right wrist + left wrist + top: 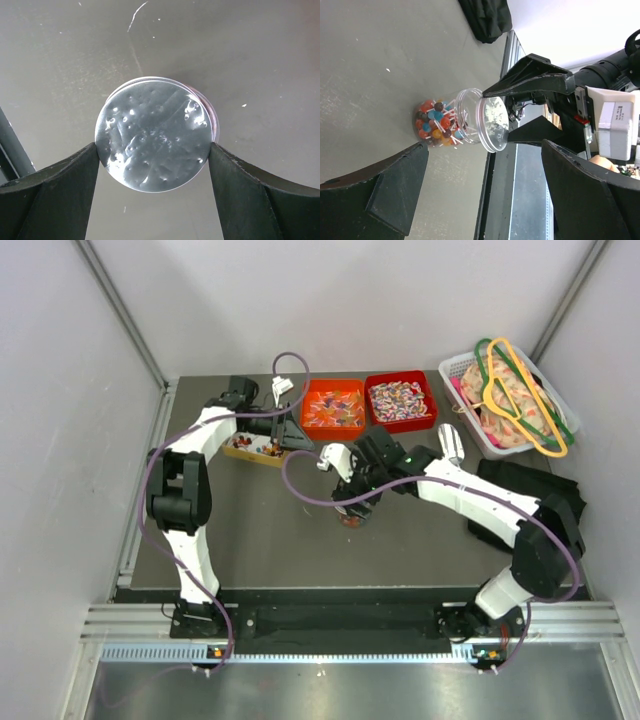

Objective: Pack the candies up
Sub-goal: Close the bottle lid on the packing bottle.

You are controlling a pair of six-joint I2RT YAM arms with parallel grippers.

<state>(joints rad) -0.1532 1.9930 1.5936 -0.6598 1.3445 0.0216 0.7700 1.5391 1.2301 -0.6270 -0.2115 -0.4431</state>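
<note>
The candies (398, 400), in mixed shiny wrappers, fill a red bin (425, 380) at the back. A clear jar (440, 125) of lollipops stands mid-table, with a silver round lid (154, 132) at its mouth. My right gripper (154, 150) comes down from above, and both fingers press the lid's rim. In the top view the right gripper (352, 502) hides most of the jar (350, 518). My left gripper (485, 200) is open and empty. In the top view the left gripper (285, 430) hangs over a small yellow box (252, 448).
An orange bin (333, 405) of orange-wrapped sweets sits left of the red one. A white basket (455, 368) with hangers stands at the back right, with a black cloth (520, 495) in front of it. A metal scoop (450, 440) lies near the right arm.
</note>
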